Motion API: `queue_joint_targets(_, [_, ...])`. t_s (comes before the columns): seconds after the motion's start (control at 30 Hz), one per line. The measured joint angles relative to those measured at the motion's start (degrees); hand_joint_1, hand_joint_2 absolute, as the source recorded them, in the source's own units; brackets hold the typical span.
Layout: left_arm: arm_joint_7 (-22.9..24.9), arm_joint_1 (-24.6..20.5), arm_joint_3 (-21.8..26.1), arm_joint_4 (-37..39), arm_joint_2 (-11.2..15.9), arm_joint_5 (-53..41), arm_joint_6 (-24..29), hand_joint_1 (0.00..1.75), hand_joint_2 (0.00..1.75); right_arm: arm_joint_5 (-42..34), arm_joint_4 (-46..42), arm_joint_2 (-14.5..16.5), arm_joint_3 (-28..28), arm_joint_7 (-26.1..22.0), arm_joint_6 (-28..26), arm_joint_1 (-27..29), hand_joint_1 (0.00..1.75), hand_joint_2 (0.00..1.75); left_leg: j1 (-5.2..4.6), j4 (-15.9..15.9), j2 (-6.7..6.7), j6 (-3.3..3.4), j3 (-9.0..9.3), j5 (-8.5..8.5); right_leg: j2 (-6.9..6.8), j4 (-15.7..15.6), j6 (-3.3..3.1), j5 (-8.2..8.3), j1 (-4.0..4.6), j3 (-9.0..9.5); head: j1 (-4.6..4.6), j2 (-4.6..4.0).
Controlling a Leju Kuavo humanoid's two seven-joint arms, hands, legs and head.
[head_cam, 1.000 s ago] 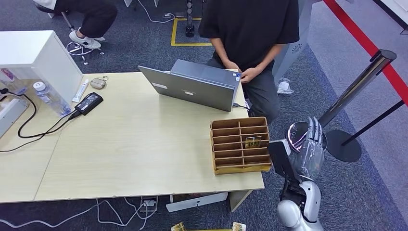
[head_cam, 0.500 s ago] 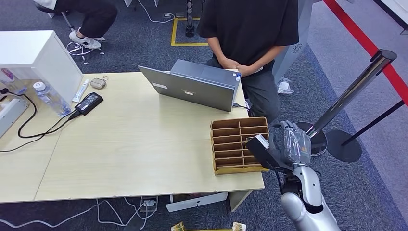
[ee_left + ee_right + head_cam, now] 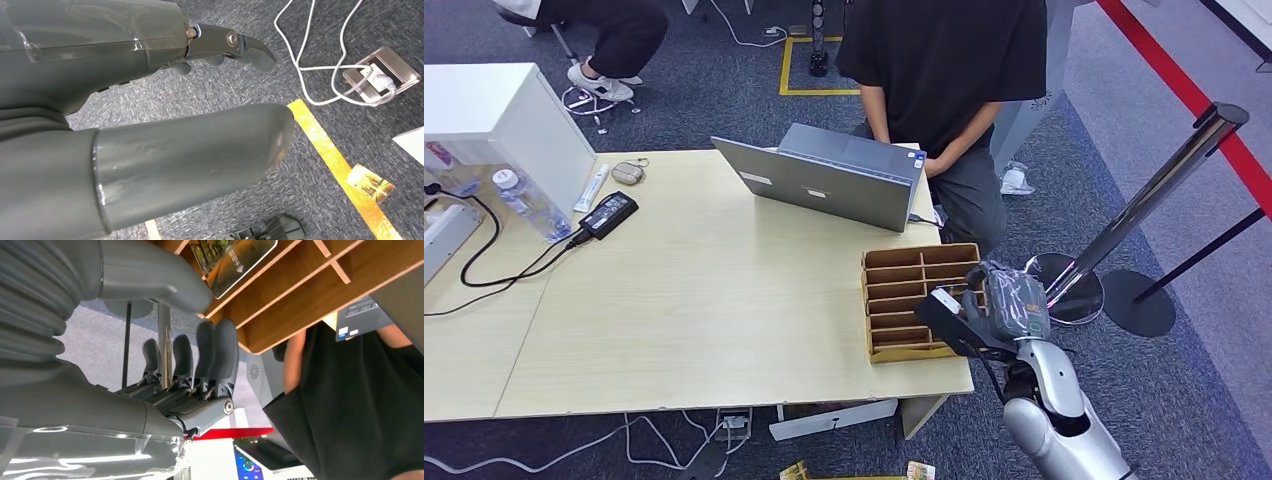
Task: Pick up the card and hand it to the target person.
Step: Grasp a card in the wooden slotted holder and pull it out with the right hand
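Note:
The card, printed with a picture, stands in a slot of the wooden organizer at the table's right front corner. My right hand hovers over the organizer's right side and covers the card in the head view. In the right wrist view the thumb lies close beside the card's edge, the fingers hang apart from it past the box wall, and nothing is held. The person in a black shirt sits behind the table. My left hand hangs over the carpet, holding nothing.
A grey laptop sits on the table in front of the person. A power brick, cables and a bottle lie far left. A stanchion post stands right of my arm. On the floor lie cables and a small card.
My right hand has swung from beside the table, fingers upright, leftward and down over the organizer's right side. The person has drawn their hands in.

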Motion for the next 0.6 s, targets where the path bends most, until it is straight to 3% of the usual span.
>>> queue_joint_targets(0.6, [0.16, -0.27, -0.60, 0.00, 0.00, -0.36, -0.17, 0.00, 0.00, 0.02, 1.16, -0.36, 2.59, 0.26, 0.57, -1.86, 0.98, 1.75, 0.00, 0.00, 0.00, 0.00, 0.00, 0.00, 0.00, 0.00, 0.00, 0.00, 0.00, 0.00, -0.02, 0.01])
